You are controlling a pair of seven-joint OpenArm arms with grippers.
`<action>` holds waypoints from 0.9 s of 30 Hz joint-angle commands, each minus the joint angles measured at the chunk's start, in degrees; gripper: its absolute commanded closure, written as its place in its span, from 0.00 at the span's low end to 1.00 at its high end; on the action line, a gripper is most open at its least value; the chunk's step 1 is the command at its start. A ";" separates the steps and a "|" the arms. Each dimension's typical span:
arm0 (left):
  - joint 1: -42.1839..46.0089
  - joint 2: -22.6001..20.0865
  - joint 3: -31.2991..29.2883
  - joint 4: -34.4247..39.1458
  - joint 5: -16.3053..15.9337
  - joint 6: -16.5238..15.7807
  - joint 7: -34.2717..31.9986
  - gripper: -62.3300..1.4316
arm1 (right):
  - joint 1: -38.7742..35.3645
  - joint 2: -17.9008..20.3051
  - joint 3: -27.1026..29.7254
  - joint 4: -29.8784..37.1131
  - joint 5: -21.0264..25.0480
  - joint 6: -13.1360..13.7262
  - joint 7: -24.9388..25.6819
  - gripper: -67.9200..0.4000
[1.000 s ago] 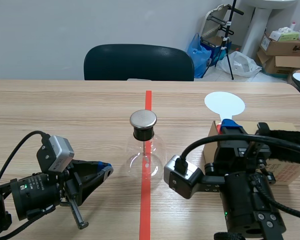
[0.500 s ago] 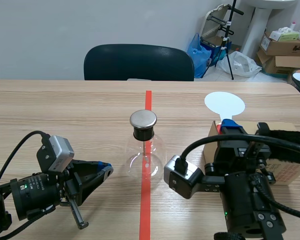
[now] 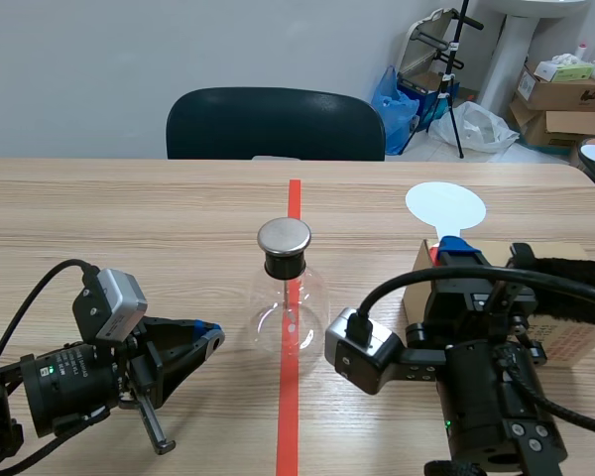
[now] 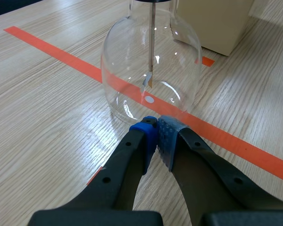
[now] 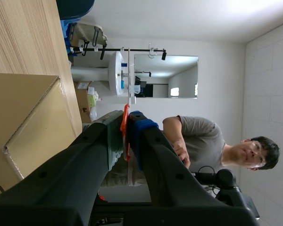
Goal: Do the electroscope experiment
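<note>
On the orange-red tape line (image 3: pixel 291 397), at mid-table, the glass flask electroscope (image 3: pixel 289 302) is stood upright. It is closed by a black stopper (image 3: pixel 285 264) and topped by a round metal plate (image 3: pixel 284 236). Through the glass, a thin metal rod (image 4: pixel 152 42) is seen hanging down the middle of the flask, with a small foil leaf (image 4: pixel 147 81) at its lower end.

Left of the electroscope, low over the wooden table (image 3: pixel 129 218), the left gripper (image 3: pixel 210 332) is aimed at the base of the flask. Its blue pads (image 4: pixel 144 129) are pressed together with nothing between them. The tips are placed just beside the glass wall. In the scene view a narrow strip of table is seen between them and the flask.

Right of the electroscope, the right gripper (image 3: pixel 454 248) is raised with its fingers pointing roughly level across the table. The fingers are clamped on the thin orange-red handle (image 5: pixel 125 134) of a white round paddle (image 3: pixel 445 205). The paddle's disc is seen standing out past the fingertips, well apart from the electroscope's plate.

Further right of the electroscope, behind the right arm, a cardboard box (image 3: pixel 575 342) is set on the table. A black furry piece (image 3: pixel 570 273) is laid along its top.

Beyond the electroscope, across the table, a dark chair (image 3: pixel 275 124) is placed. A person (image 5: pixel 198 136) in a grey shirt is seen in the right wrist view, past the gripper.
</note>
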 commanded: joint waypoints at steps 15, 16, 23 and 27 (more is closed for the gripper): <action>-0.17 -0.02 -0.22 1.36 -0.39 -0.13 -0.94 0.93 | 0.48 0.31 0.17 0.74 -0.04 -0.59 -0.26 0.98; -0.17 -0.02 -0.22 1.36 -0.39 -0.13 -0.94 0.93 | 0.48 0.31 0.17 0.74 -0.04 -0.59 -0.26 0.98; -0.17 -0.02 -0.22 1.36 -0.39 -0.13 -0.94 0.93 | 0.48 0.31 0.17 0.74 -0.04 -0.59 -0.24 0.98; -0.17 -0.02 -0.22 1.36 -0.39 -0.13 -0.94 0.93 | 0.48 0.31 0.17 0.74 -0.04 -0.59 1.55 0.98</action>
